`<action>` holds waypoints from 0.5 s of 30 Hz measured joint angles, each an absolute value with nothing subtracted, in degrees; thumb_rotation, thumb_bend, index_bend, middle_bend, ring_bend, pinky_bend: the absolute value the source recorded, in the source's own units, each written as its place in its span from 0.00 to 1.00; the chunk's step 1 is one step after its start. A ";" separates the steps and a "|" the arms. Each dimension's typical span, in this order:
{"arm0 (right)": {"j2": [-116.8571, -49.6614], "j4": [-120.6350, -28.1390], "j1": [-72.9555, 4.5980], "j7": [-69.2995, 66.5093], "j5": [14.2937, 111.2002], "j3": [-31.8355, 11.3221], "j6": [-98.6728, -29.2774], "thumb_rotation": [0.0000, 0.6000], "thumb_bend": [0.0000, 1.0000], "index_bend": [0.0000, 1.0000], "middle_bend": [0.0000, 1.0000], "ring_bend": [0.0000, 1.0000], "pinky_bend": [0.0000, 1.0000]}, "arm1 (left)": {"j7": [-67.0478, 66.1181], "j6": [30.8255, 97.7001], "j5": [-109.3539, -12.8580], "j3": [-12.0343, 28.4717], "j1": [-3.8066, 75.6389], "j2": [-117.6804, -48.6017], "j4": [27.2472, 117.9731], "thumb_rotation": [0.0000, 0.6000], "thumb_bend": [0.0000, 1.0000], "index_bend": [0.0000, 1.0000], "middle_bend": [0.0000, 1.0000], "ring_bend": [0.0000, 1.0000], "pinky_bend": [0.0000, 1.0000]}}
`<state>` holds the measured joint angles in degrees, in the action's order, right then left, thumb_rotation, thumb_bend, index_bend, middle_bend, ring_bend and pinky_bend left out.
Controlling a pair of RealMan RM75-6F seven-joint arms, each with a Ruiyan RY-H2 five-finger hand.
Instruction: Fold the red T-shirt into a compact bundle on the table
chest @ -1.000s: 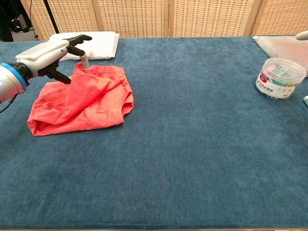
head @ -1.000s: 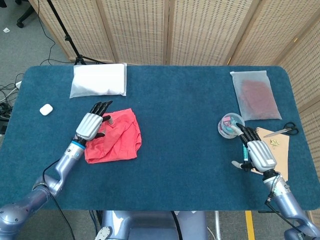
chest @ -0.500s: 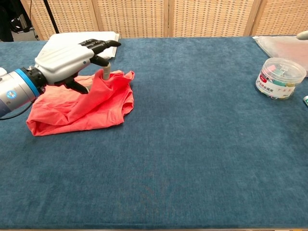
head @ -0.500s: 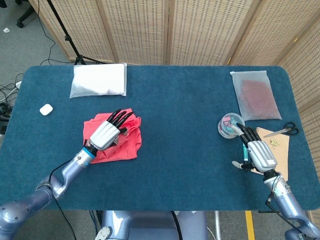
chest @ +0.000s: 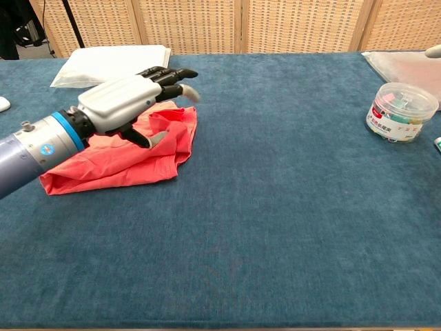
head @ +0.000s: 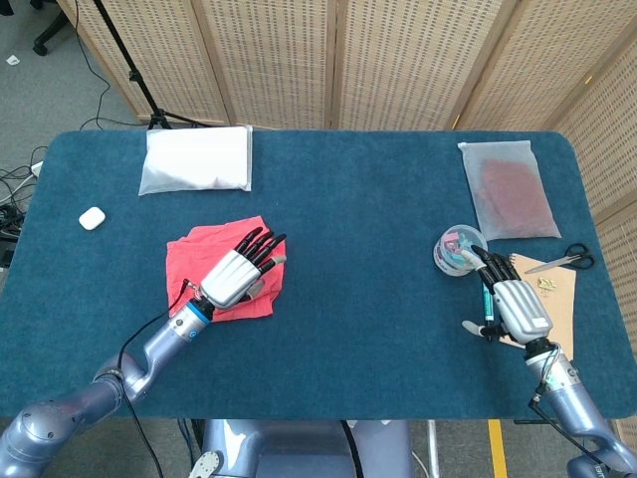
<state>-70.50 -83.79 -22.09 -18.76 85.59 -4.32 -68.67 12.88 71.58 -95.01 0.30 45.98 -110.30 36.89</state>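
The red T-shirt (head: 199, 261) lies crumpled and partly folded on the left half of the blue table (head: 358, 299); the chest view shows its right edge doubled over (chest: 169, 131). My left hand (head: 239, 276) hovers over the shirt's right part with its fingers stretched out toward the far right and nothing held. In the chest view the left hand (chest: 127, 100) has its thumb down at the folded edge. My right hand (head: 513, 304) rests open on the table at the right, beside a clear tub.
A white bag (head: 196, 159) lies behind the shirt and a small white case (head: 92, 218) at far left. At the right are a clear tub of clips (chest: 402, 112), a frosted bag (head: 508, 189), scissors (head: 562, 263) and brown paper (head: 557, 299).
My left hand swept from the shirt's far left edge toward the right and front, dragging a fold over the shirt. The fold now lies down and the fingers are spread. The right hand stayed put.
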 measured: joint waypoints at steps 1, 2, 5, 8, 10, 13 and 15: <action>-70.50 -83.80 -22.08 -18.78 85.58 -4.32 -68.66 1.00 0.00 0.00 0.00 0.00 0.00 | 12.65 71.34 -94.78 0.51 46.07 -110.61 37.05 1.00 0.34 0.02 0.00 0.00 0.00; -70.47 -83.80 -22.08 -18.80 85.59 -4.32 -68.66 1.00 0.00 0.00 0.00 0.00 0.00 | 12.31 70.97 -94.46 0.77 46.17 -110.97 37.26 1.00 0.33 0.01 0.00 0.00 0.00; -70.42 -83.83 -22.06 -18.86 85.60 -4.32 -68.70 1.00 0.00 0.00 0.00 0.00 0.00 | 11.79 70.03 -93.59 1.41 46.35 -111.61 38.30 1.00 0.29 0.00 0.00 0.00 0.00; -70.34 -83.82 -22.00 -18.98 85.58 -4.34 -68.79 1.00 0.00 0.00 0.00 0.00 0.00 | 12.26 69.91 -92.89 2.12 46.38 -112.01 39.99 1.00 0.25 0.00 0.00 0.00 0.00; -70.30 -83.78 -21.98 -19.09 85.54 -4.37 -68.79 1.00 0.00 0.00 0.00 0.00 0.00 | 13.27 70.15 -92.62 2.49 46.35 -112.14 41.05 1.00 0.19 0.00 0.00 0.00 0.00; -70.22 -83.76 -21.95 -19.25 85.58 -4.39 -68.86 1.00 0.00 0.00 0.00 0.00 0.00 | 15.41 70.54 -92.28 2.93 46.24 -112.04 43.24 1.00 0.12 0.00 0.00 0.00 0.00; -70.16 -83.77 -21.93 -19.33 85.60 -4.38 -68.89 1.00 0.00 0.00 0.00 0.00 0.00 | 16.03 70.35 -92.02 3.04 46.14 -111.50 44.80 1.00 0.09 0.00 0.00 0.00 0.00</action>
<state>-70.16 -83.77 -21.93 -19.33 85.60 -4.38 -68.89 16.03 70.35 -92.02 3.04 46.14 -111.50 44.80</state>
